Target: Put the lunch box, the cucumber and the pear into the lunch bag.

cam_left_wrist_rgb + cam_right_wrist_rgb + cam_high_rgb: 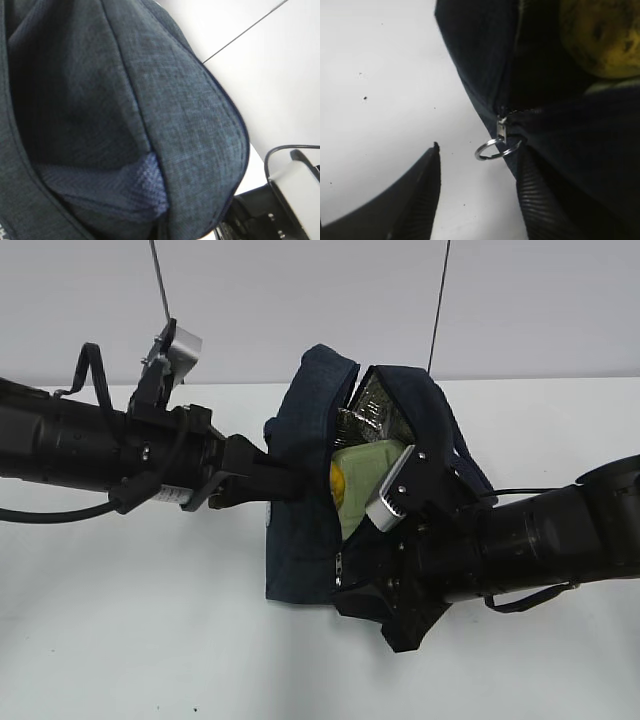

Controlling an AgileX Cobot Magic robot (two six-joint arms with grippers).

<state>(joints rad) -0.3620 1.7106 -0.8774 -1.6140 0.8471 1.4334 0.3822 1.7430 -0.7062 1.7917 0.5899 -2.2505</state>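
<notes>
The navy lunch bag (pixel 300 540) lies open in the middle of the table and shows its silver foil lining (pixel 372 405). Inside it are the lunch box with its pale green lid (pixel 362 472) and the yellow pear (pixel 338 482); the pear also shows in the right wrist view (pixel 602 35). The cucumber is hidden. My left gripper (pixel 288 482) is shut on the bag's left flap; navy fabric (pixel 125 120) fills its wrist view. My right gripper (pixel 480 150) is open at the bag's front corner, with the metal ring pull (pixel 495 148) between its fingers, close to the right finger (pixel 540 200).
The white table (pixel 130 620) spreads round the bag. The right arm's wrist camera (pixel 392 498) hangs over the bag's mouth. Two dark cables (pixel 158 280) run up the back wall.
</notes>
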